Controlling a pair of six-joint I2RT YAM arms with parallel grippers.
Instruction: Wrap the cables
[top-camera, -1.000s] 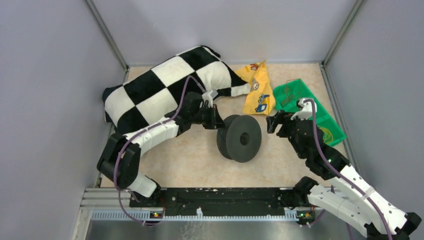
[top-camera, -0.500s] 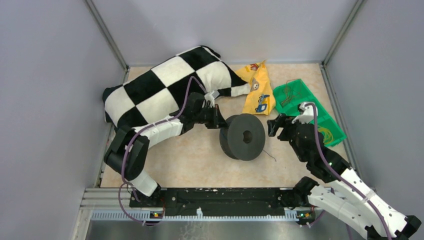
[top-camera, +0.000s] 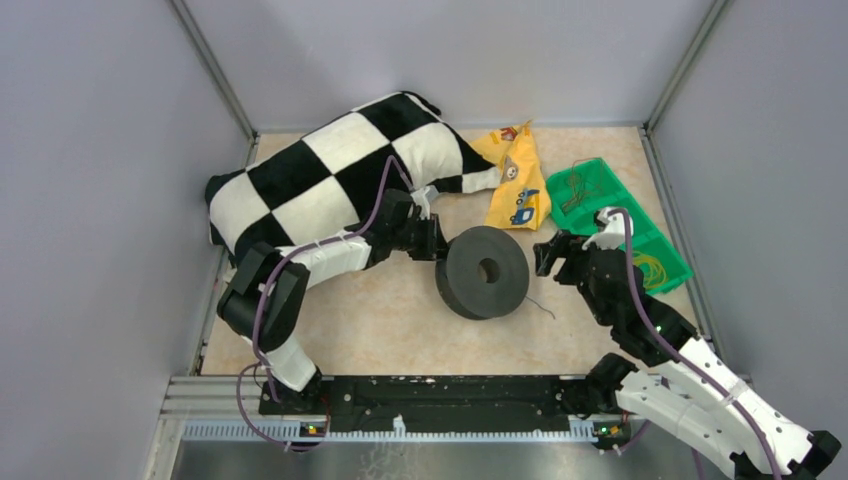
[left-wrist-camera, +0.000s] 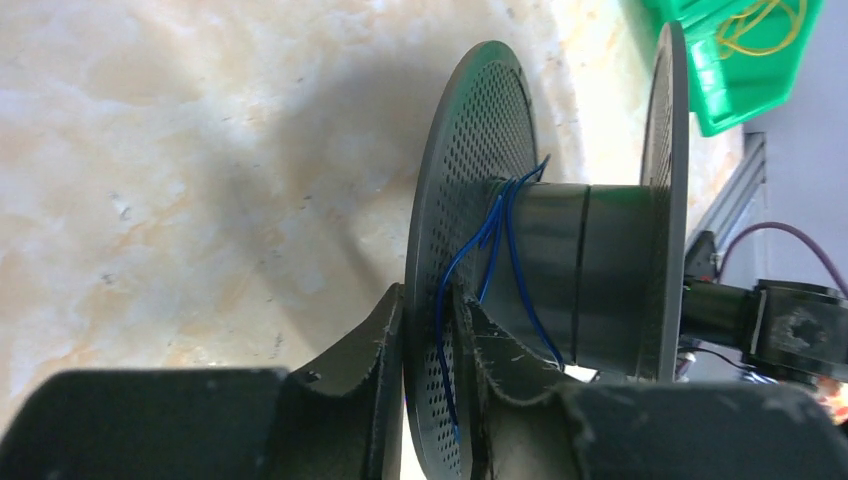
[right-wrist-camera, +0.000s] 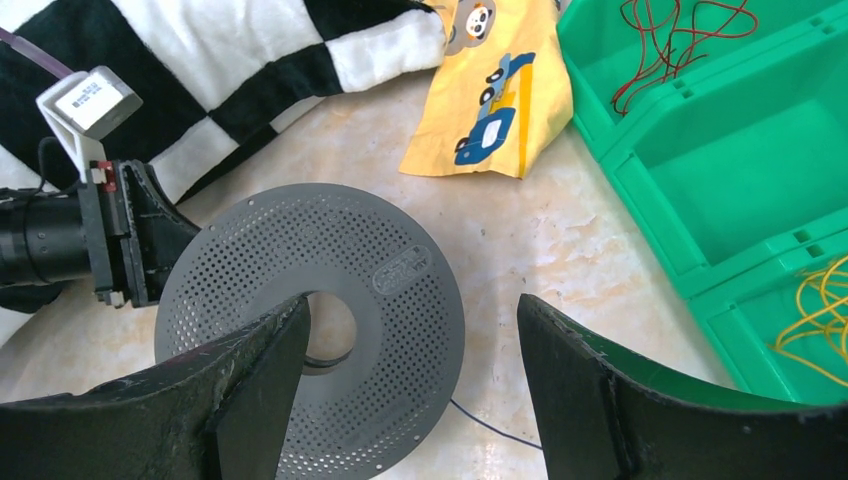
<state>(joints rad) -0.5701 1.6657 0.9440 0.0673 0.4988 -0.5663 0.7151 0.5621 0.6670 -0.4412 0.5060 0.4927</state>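
The dark grey spool (top-camera: 485, 272) lies mid-table, its perforated flange facing up. My left gripper (top-camera: 437, 245) is starting to open at the spool's flange edge; in the left wrist view (left-wrist-camera: 432, 310) its fingers are on either side of the flange (left-wrist-camera: 480, 180). A thin blue cable (left-wrist-camera: 510, 250) is looped loosely round the spool's core and runs down between the fingers. A thin dark tail of it (top-camera: 541, 306) lies on the table right of the spool, also in the right wrist view (right-wrist-camera: 495, 425). My right gripper (top-camera: 555, 258) is open and empty, just right of the spool (right-wrist-camera: 380, 270).
A green tray (top-camera: 620, 225) at the right holds red wire (right-wrist-camera: 680, 40) and yellow wire (right-wrist-camera: 825, 320) in separate compartments. A black-and-white checkered pillow (top-camera: 330, 170) lies back left, and a yellow printed cloth (top-camera: 515, 185) behind the spool. Grey walls enclose the table.
The spool has tipped slightly, its flange now facing further up. My left gripper moved down and began to open. A wire tail now shows right of the spool. The right gripper barely moved.
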